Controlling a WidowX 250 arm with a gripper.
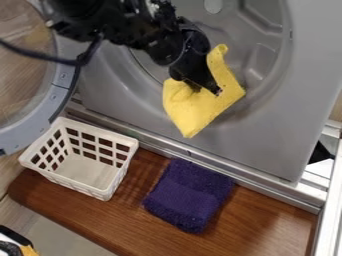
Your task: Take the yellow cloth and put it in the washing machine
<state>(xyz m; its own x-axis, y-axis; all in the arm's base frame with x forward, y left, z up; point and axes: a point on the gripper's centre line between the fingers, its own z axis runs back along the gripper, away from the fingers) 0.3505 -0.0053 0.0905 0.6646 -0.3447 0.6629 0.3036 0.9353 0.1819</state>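
The fingers [206,90] are clenching the yellow cloth [194,111], which is draping around them: one end is sticking up above the fingers, and a pointed corner is hanging below. Both are showing against the round opening [257,30] of the grey washing machine [267,145]; whether any cloth is lying inside, the view is not revealing. The black arm [110,22] is extending up and left from the fingers. Beneath the fingers, beyond the machine's lower edge and a metal rail [163,147], a folded purple towel [190,195] is lying on the brown wooden surface [267,220]. Left of the towel, and below and left of the fingers, a white slotted basket [87,169] is standing upright on the surface. Well to the left of the fingers, the round door [41,116] is standing open, its rim reaching near the basket.
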